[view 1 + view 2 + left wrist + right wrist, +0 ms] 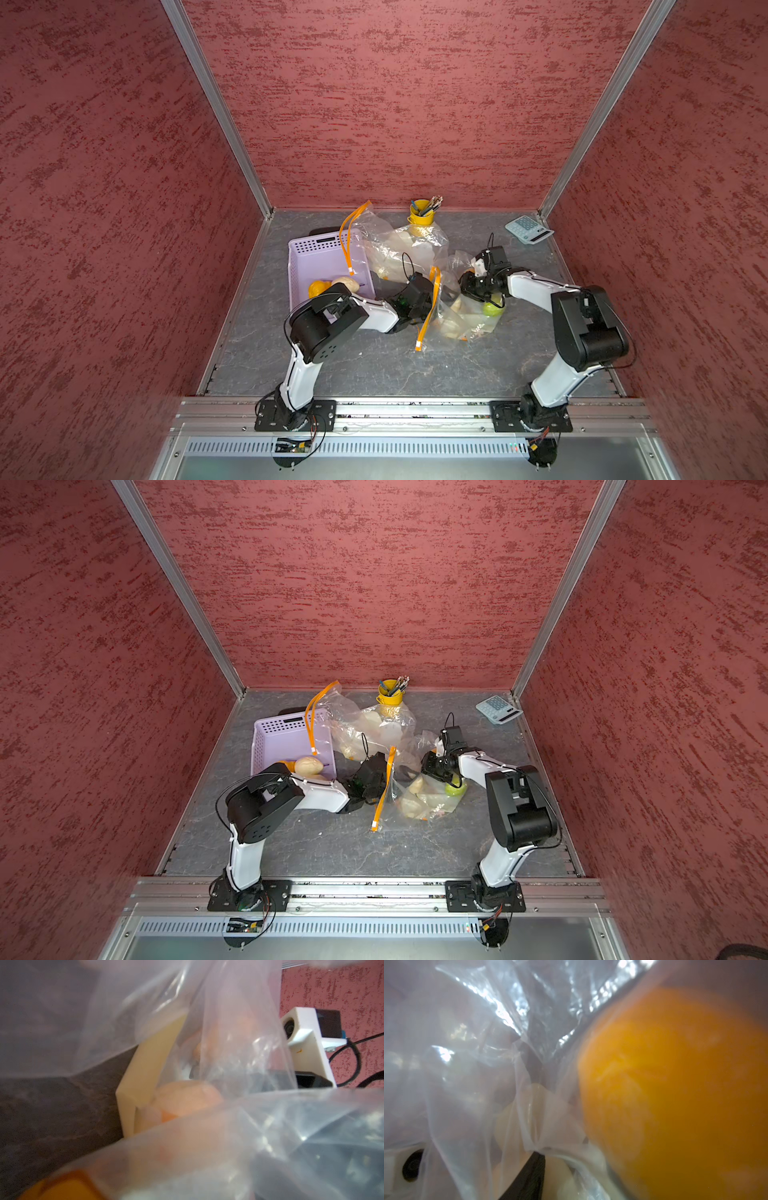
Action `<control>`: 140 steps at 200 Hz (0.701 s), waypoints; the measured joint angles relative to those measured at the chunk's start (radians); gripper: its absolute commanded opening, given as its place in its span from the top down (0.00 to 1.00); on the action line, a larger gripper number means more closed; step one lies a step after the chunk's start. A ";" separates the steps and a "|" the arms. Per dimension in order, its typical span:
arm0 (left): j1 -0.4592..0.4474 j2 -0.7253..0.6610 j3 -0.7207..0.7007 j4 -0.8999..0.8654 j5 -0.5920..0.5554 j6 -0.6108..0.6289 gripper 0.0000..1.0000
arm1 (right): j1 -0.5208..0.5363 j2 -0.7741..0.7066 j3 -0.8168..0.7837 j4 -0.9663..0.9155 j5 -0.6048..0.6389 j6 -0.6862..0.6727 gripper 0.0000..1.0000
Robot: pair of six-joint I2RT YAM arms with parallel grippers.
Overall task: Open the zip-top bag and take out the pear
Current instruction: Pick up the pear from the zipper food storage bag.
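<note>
Now left gripper (428, 309) gapes at the zip-top bag (471, 328); right gripper (482, 296) by the pear (493, 309), state unclear.

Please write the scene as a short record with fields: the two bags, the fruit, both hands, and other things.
front bag: clear, crumpled, between left hand and right hand; its orange zip strip hangs toward the robot
green fruit: under the right hand, at this bag; inside or outside, unclear
left hand: at the zip strip
back bag: clear, strip draped over the basket
basket: lavender, holds fruit
others: yellow pen cup, calculator, both at the back
</note>
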 measured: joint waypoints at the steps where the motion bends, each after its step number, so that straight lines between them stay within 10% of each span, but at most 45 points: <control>1: 0.000 0.000 0.000 -0.002 0.000 0.001 0.13 | 0.000 0.000 0.000 0.000 0.000 0.000 0.55; 140: 0.037 -0.025 -0.010 -0.057 0.070 0.034 0.39 | 0.018 -0.084 -0.050 0.057 -0.180 -0.017 0.62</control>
